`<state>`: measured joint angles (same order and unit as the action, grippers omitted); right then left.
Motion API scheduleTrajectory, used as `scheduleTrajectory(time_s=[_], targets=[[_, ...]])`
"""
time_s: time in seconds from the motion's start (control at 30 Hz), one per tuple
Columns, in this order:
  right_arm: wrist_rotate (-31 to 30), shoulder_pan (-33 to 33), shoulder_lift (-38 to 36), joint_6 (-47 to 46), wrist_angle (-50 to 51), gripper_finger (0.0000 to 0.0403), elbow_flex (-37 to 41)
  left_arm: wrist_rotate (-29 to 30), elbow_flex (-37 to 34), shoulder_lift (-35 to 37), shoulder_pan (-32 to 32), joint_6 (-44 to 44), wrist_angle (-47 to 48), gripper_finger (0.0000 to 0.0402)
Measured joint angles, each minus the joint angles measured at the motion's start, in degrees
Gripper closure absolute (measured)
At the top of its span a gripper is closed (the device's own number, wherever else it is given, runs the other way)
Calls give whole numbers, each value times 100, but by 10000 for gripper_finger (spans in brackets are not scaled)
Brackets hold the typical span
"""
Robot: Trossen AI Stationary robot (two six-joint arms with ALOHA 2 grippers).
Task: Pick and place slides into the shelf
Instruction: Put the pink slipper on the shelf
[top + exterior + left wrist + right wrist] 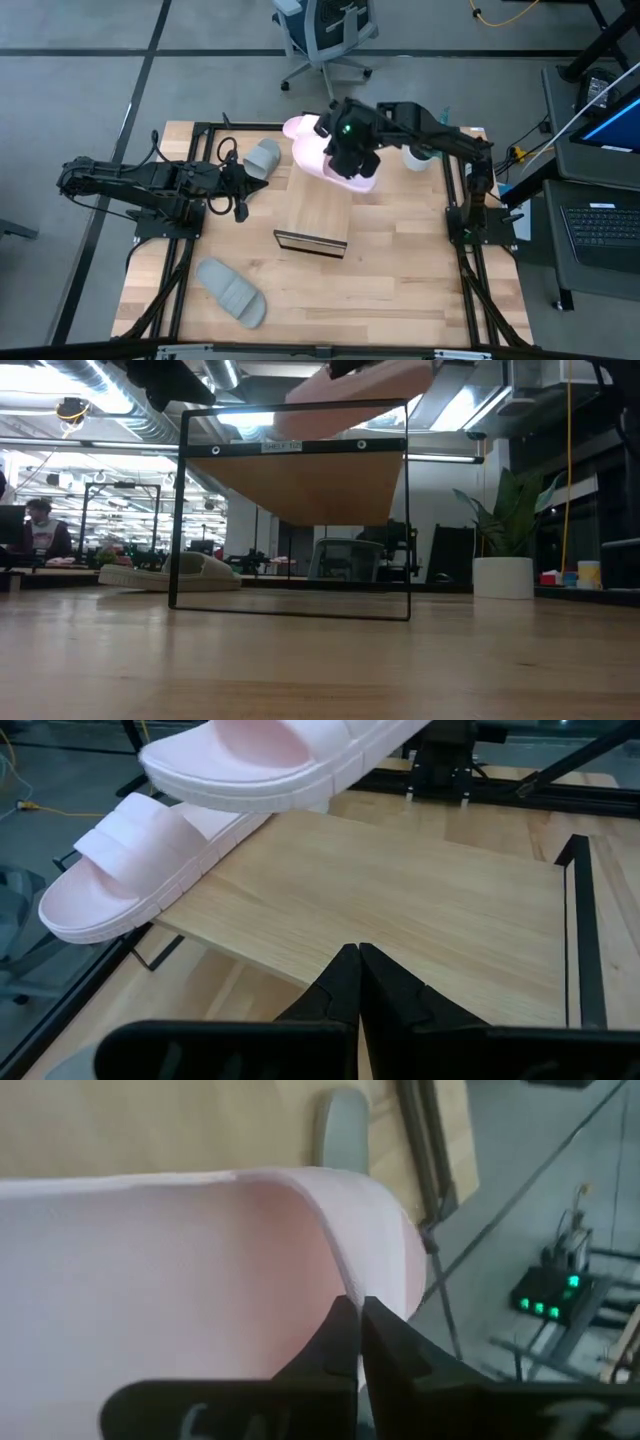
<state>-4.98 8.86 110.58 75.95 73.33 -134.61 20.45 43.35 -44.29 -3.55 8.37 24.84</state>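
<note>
High view: wooden bench [400, 270] carrying the shelf [318, 212], a light-wood plank in a dark frame, near its middle. Right arm reaches in from the right edge across the far side, its end effector [350, 165] over the shelf's far end, fingers pinched shut on the edge of a pink slide [357, 178], which hangs just above the plank. A second pink slide [303, 135] lies at the shelf's far end, partly overhanging it. Left arm stretches in from the left, its end effector [244, 192] closed and empty, pointing at the shelf's left side. One grey-green slide [262, 158] lies just beyond that end effector, on the bench near the far edge; another [232, 291] lies on the near-left bench, well apart from the shelf. Each slide has a wide strap and a ridged sole edge. Low view: a small label on the shelf's frame [283, 446], too small to read.
</note>
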Motion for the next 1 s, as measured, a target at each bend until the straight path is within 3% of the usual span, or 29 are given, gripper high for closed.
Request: scheduleTrajectory(time_s=[0.2, 0.4, 0.67, 1.0], targets=[[640, 295, -23, 273, -360, 397, 0, 2, 0, 0, 0, 1, 0, 401], [735, 337, -23, 724, -456, 397, 0, 4, 0, 0, 0, 3, -1, 401], [1334, 488, -6, 881, -450, 397, 2, 18, 0, 0, 0, 3, -2, 401], [1756, 818, 5, 1025, -461, 399, 258, 455, 0, 0, 4, 11, -4, 401]])
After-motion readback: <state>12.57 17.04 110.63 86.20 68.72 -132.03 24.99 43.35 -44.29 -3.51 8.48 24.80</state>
